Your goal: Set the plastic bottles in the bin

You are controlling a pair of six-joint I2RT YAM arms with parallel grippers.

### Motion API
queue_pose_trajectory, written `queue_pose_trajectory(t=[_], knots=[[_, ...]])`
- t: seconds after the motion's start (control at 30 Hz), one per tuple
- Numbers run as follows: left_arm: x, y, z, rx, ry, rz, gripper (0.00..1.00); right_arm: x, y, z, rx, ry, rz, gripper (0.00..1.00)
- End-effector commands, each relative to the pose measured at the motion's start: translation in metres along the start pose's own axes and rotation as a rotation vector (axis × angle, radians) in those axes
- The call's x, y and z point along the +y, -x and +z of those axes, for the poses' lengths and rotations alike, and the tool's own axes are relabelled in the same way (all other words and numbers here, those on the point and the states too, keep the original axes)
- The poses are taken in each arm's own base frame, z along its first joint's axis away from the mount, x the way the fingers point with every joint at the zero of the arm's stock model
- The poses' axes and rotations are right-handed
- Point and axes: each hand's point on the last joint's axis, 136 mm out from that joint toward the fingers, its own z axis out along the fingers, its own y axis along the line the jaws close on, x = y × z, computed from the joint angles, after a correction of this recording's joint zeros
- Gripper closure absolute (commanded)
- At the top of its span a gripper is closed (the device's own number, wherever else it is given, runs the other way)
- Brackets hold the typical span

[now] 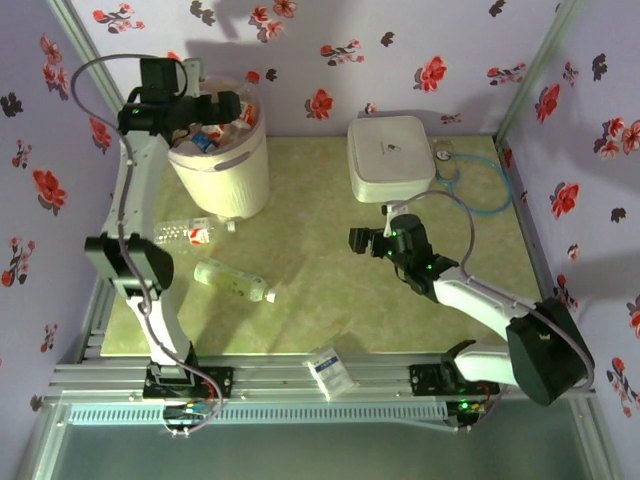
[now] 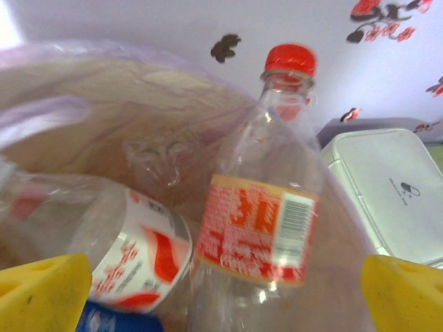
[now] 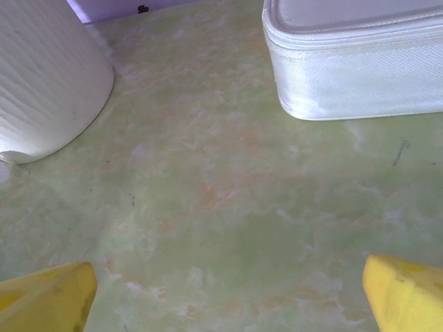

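The bin (image 1: 235, 185) — a cream-white ribbed bucket with a translucent lilac-edged liner — stands directly beneath the left gripper (image 1: 228, 106), heaped with clear bottles (image 1: 212, 132). Straight ahead of the gripper's parted jaws, a red-capped bottle (image 2: 259, 228) with a red-orange label stands nearly upright; left of it a red-white-labelled bottle (image 2: 131, 256) lies tilted. Two more lie flat outside the bin, back toward that arm's base — a clear red-labelled bottle (image 1: 185, 233) just beside the bin's foot, and a greenish bottle (image 1: 232, 279) further out.

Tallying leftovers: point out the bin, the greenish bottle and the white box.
bin (image 1: 232, 183), top external view, outer side wall.
greenish bottle (image 1: 229, 279), top external view, middle of its body.
white box (image 1: 389, 158), top external view, lid centre.
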Motion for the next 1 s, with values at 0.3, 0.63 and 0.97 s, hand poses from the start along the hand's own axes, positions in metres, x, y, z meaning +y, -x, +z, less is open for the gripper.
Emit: queue_pose_trajectory(t=[0.3, 0.63, 0.97], knots=[[-0.028, -0.084, -0.158, -0.15, 0.04, -0.191, 0.0, 0.008, 0.009, 0.028, -0.02, 0.035, 0.022, 0.01], [-0.018, -0.246, -0.135, 0.146, 0.129, -0.588, 0.0, 0.008, 0.012, 0.055, -0.006, 0.011, 0.028, 0.01], [-0.032, -0.371, -0.097, 0.343, 0.222, -0.956, 0.12, 0.007, 0.014, 0.064, 0.009, -0.003, 0.042, 0.01]])
